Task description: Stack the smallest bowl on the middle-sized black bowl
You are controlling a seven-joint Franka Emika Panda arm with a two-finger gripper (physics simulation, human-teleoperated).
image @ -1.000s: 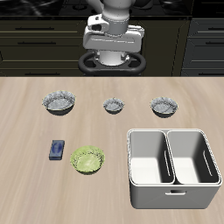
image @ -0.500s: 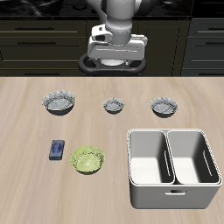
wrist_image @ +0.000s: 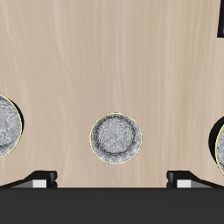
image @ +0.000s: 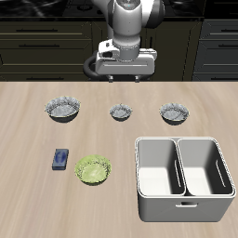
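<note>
Three black bowls with whitish speckled rims stand in a row across the table. The smallest bowl (image: pixel 121 112) is the middle one of the row and sits below the gripper in the wrist view (wrist_image: pixel 115 137). The middle-sized black bowl (image: pixel 174 113) stands beside it and is cut off by the frame's edge in the wrist view (wrist_image: pixel 4 125). My gripper (image: pixel 124 67) hangs high above the table's back edge, behind the smallest bowl. It is open and empty, with its fingertips (wrist_image: pixel 39 178) wide apart.
The widest speckled bowl (image: pixel 63 111) stands at the other end of the row. A green leafy dish (image: pixel 94 169) and a small blue object (image: pixel 61 159) lie nearer the front. A grey two-compartment bin (image: pixel 183 178) stands at the front.
The gripper has levelled out and come slightly forward and lower, toward the row of bowls. The bowls and the other things have not moved.
</note>
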